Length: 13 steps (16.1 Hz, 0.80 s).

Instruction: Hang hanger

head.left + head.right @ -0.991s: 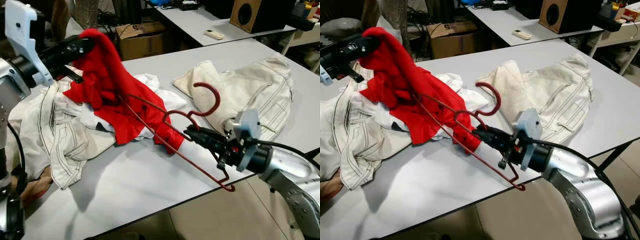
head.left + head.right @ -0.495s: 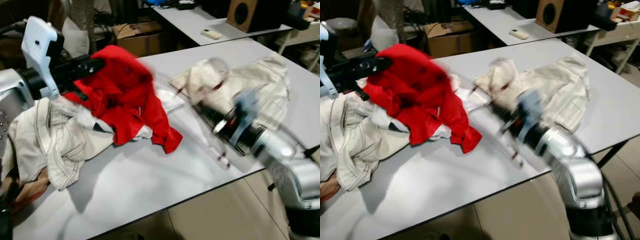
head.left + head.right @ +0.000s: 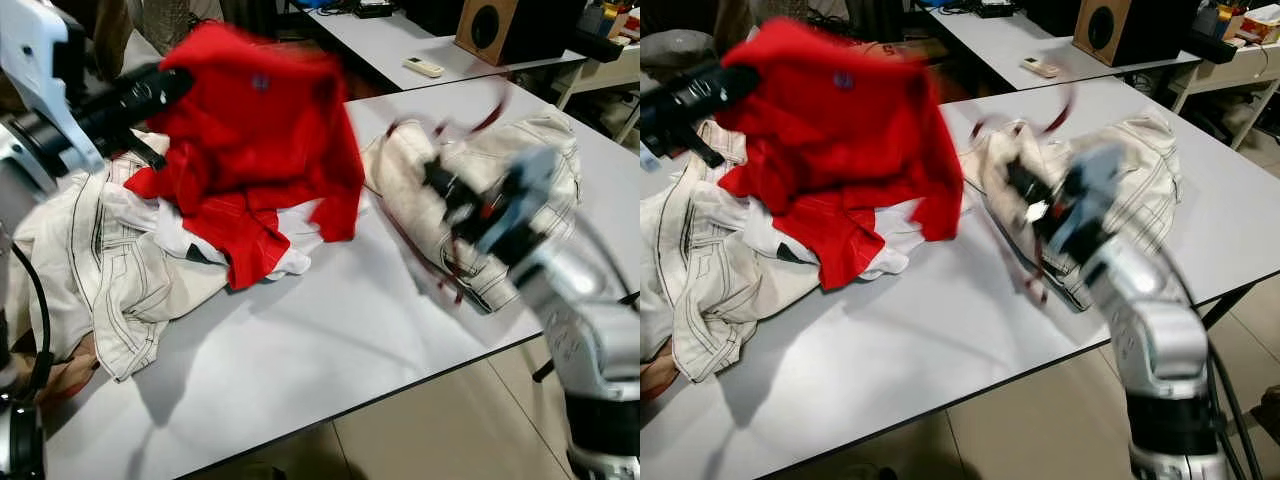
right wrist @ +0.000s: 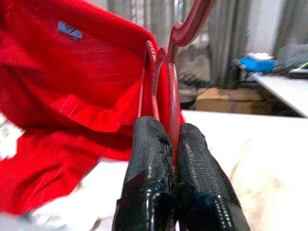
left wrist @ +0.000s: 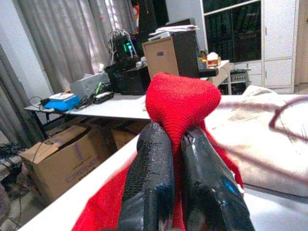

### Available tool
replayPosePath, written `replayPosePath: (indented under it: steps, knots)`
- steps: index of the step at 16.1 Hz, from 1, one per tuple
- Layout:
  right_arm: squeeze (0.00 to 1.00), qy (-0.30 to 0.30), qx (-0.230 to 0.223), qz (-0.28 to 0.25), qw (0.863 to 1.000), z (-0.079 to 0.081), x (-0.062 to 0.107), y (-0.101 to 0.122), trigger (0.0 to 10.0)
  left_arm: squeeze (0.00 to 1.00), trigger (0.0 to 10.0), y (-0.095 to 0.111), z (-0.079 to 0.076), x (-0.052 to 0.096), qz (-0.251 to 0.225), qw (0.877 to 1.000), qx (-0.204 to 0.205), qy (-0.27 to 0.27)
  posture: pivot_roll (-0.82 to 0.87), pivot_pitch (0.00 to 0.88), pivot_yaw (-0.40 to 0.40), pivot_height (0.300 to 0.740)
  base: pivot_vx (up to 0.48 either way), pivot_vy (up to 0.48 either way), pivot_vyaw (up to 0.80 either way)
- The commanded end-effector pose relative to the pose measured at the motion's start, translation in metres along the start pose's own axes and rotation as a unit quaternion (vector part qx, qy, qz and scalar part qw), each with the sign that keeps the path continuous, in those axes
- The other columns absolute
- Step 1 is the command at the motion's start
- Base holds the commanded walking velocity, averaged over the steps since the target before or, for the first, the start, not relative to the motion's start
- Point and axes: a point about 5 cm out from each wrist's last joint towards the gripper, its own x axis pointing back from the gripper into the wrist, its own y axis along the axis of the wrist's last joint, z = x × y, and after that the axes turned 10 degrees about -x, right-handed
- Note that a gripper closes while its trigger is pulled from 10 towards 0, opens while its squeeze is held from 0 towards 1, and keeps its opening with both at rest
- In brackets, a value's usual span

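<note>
The thin red wire hanger (image 3: 440,190) is smeared by motion in the head views, so its outline and lower bar cannot be traced, and its hook runs off the edge in the right wrist view. The silver right arm and its black two-fingered right gripper (image 3: 437,182) are blurred too. The bright red knitted garment (image 3: 255,130) is held between the left gripper's fingertips (image 5: 159,137) and covers part of the cream stitched clothes (image 3: 110,260).

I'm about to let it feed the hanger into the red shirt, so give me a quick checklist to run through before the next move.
1. Left claw shut on red shirt: ok.
2. Right claw shut on red hanger: ok.
3. Shirt lifted off the clothes pile: partly; lower part on it.
4. Hanger inside the shirt: not ok, beside it.
5. Hanger free of the cream jacket: cannot tell, blurred.
</note>
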Motion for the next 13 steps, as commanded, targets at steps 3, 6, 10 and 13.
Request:
replayPosePath:
  steps: [3, 6, 10, 13]
  knots:
    - [0.0, 0.038, -0.025, 0.03, 0.999, 0.009, 0.004, -0.007, 10.0, 0.0, 0.0, 0.005, -0.008, -0.005, -0.018, 1.0, 0.003, -0.009, -0.04, 0.0, 0.031, 0.74, 0.0, 0.0, 0.0]
    - [0.0, 0.057, -0.106, 0.059, 0.991, 0.015, 0.005, -0.024, 10.0, 0.0, 0.0, 0.007, -0.021, -0.012, -0.032, 0.999, 0.005, -0.043, -0.03, 0.0, 0.032, 0.74, 0.0, 0.0, 0.0]
    - [0.0, 0.061, -0.232, 0.119, 0.963, 0.014, 0.001, -0.05, 10.0, 0.0, 0.0, 0.01, -0.034, -0.019, -0.045, 0.996, -0.015, -0.07, -0.02, 0.0, 0.025, 0.74, 0.0, 0.0, 0.0]
    - [0.0, 0.092, -0.246, 0.127, 0.957, 0.016, 0.005, -0.048, 10.0, 0.0, 0.0, 0.013, -0.031, -0.022, -0.043, 0.996, -0.063, -0.045, -0.02, 0.0, 0.023, 0.74, 0.0, 0.0, 0.0]
